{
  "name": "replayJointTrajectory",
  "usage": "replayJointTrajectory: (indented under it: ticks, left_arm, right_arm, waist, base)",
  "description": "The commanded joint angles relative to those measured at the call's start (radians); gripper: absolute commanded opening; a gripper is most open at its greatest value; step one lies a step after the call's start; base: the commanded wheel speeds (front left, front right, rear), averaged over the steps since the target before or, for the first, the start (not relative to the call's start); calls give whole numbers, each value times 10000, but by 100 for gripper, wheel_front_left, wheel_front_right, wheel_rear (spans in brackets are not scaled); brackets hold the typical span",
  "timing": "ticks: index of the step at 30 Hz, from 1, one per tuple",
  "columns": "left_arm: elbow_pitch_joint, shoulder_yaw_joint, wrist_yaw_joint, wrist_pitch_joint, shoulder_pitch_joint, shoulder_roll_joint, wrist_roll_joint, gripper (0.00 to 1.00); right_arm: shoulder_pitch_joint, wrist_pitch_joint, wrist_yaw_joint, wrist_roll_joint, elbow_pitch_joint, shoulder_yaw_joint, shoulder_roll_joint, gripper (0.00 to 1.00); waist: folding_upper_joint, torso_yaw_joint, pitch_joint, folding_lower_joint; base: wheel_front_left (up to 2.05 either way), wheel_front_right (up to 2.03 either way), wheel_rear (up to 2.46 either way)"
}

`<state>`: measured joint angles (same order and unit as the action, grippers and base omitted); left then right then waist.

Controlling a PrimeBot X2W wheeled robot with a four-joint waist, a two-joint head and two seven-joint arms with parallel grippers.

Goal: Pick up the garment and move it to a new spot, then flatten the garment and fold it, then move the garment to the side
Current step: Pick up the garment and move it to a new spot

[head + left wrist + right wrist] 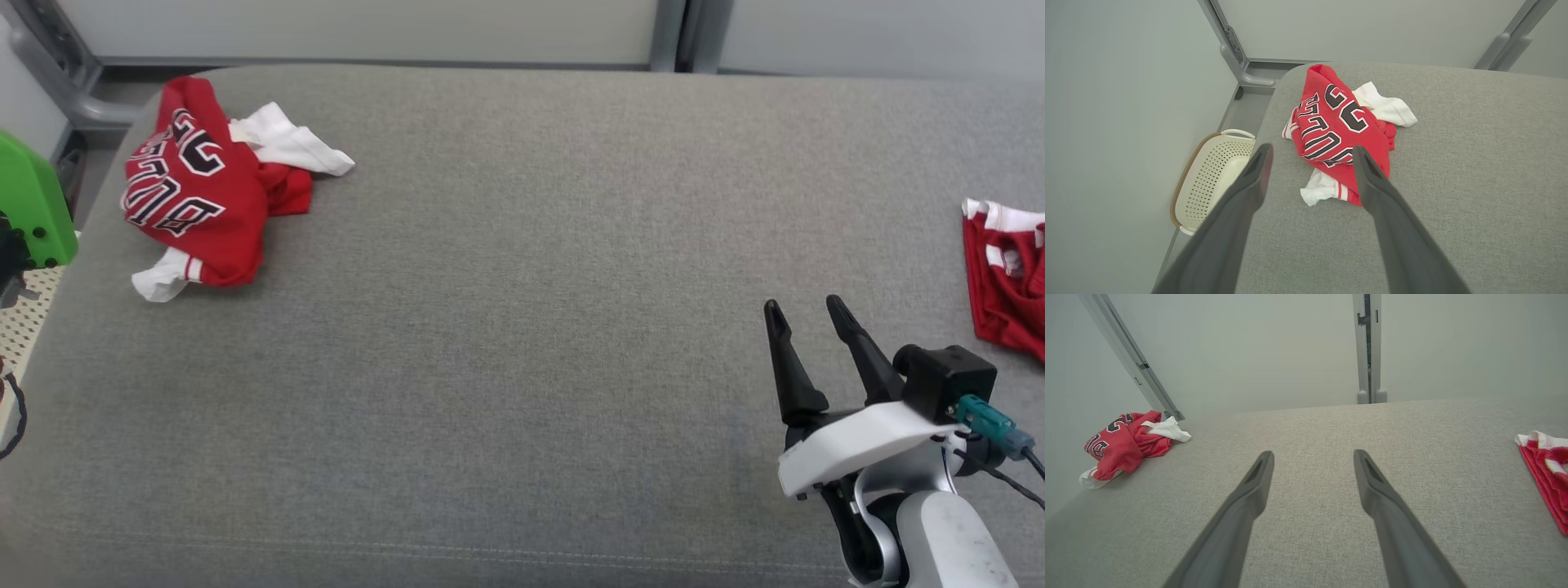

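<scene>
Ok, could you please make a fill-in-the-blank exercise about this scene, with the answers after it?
1. The crumpled jersey is mostly ____ with white parts.
2. Seen from the robot, it lies at the far ____ corner of the grey cushion.
3. The right gripper holds nothing; its jaws are ____.
4. The cream basket stands on the ____ beside the cushion.
Missing words: red; left; open; floor.

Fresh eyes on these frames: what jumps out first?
A crumpled red jersey with black-and-white lettering lies bunched at the far left corner of the grey cushion. A second red-and-white garment sits at the right edge, and the right gripper hovers open and empty at lower right.
</scene>
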<state>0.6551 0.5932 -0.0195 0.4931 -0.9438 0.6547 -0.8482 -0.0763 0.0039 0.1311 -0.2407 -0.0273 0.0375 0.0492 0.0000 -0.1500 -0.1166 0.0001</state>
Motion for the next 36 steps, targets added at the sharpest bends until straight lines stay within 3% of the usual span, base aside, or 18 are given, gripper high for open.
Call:
replayJointTrajectory:
  ticks: [1,15,32,33,35,36]
  left_arm:
    - [34,-25,-77,59,-215,85,-20,100]
    - [-131,-382,-467,151,-809,542,-120,100]
    - [325,-446,-1264,79,-252,1138,98,100]
    - [331,-435,-1286,44,-225,1194,118,89]
    - [319,-411,-1318,-124,-180,1235,192,50]
    - [294,-399,-1329,-200,-131,1211,196,40]
  right_arm:
    - [-220,7,-7,70,-97,-43,27,100]
    - [-984,-234,-6,143,-487,-319,21,100]
    - [-1184,-505,-6,56,-267,-123,23,100]
    - [-1183,-512,-6,48,-246,-108,23,100]
    - [-1207,-538,-6,36,-195,-97,23,100]
    - [-1214,-545,-6,41,-166,-102,24,100]
  waist:
    - [0,1001,-1232,-1]
    - [0,2070,-3186,-1]
    - [0,2352,-3583,-1]
    - [0,2346,-3571,-1]
    - [0,2333,-3533,-1]
    - [0,2322,-3495,-1]
  base:
    - [0,0,0]
    - [0,0,0]
    - [0,0,0]
    - [0,0,0]
    - [0,0,0]
    - [0,0,0]
